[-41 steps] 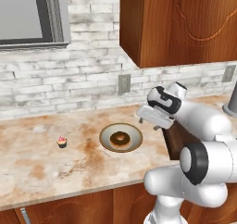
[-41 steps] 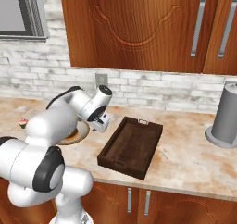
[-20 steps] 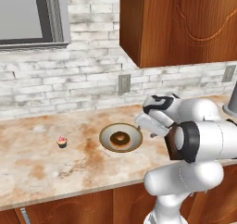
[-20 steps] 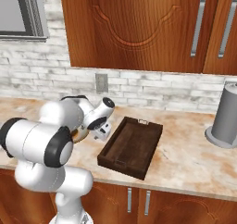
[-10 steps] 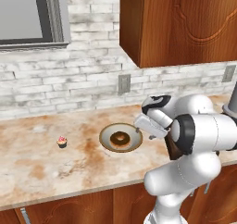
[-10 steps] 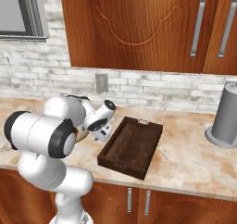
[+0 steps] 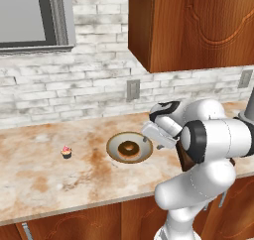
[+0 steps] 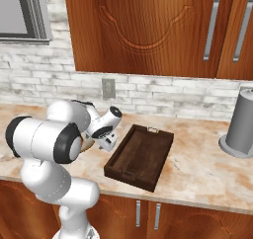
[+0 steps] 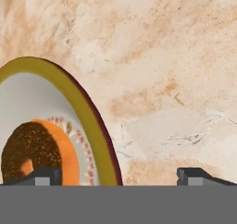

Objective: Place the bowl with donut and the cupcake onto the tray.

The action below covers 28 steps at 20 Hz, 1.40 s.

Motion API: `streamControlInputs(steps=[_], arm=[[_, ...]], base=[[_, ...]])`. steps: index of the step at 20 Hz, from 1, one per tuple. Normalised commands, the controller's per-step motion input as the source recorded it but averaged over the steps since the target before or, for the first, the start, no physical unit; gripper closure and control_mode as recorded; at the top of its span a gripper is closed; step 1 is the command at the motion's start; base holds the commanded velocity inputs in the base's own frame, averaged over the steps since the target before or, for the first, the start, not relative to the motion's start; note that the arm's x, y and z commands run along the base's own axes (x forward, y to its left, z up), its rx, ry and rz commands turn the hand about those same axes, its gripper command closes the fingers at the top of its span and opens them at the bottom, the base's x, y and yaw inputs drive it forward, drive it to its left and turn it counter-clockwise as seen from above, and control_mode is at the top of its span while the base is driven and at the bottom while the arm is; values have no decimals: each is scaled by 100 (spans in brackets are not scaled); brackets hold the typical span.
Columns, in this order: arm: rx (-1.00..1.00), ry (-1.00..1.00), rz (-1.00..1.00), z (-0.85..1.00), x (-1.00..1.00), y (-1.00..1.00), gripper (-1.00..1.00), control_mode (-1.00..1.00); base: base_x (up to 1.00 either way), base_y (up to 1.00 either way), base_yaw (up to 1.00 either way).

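The white arm's two-finger gripper [image 9: 118, 174] hangs low over the right rim of the wide shallow tan-rimmed bowl [image 7: 116, 143], jaws spread wide with one tip over the bowl and the other over bare marbled counter [image 9: 176, 56], nothing between them. The brown glazed ring donut [image 7: 130, 148] lies inside the bowl, cut off at the hand view's lower edge. The tiny pink-frosted cupcake [image 7: 66, 151] stands well apart to the left; the arm's bulk hides the bowl beside the dark brown rectangular wooden tray [image 8: 142, 156].
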Motion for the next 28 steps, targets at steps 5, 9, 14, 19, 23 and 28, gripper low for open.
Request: streamControlInputs(steps=[5, 9, 14, 19, 23, 28], arm=[[1, 0, 0, -4, 5, 11, -100, -100], [2, 0, 0, -9, 2, 1, -100, -100], [2, 0, 0, -10, 0, 0, -100, -100], [0, 0, 0, -12, 0, 3, -100, -100], [0, 0, 0, -8, 0, 5, 100, -100], [0, 0, 0, 0, 0, 0, 100, -100]], base=[[0, 0, 0], [0, 0, 0], [0, 0, 0], [0, 0, 0], [0, 0, 0], [0, 0, 0]])
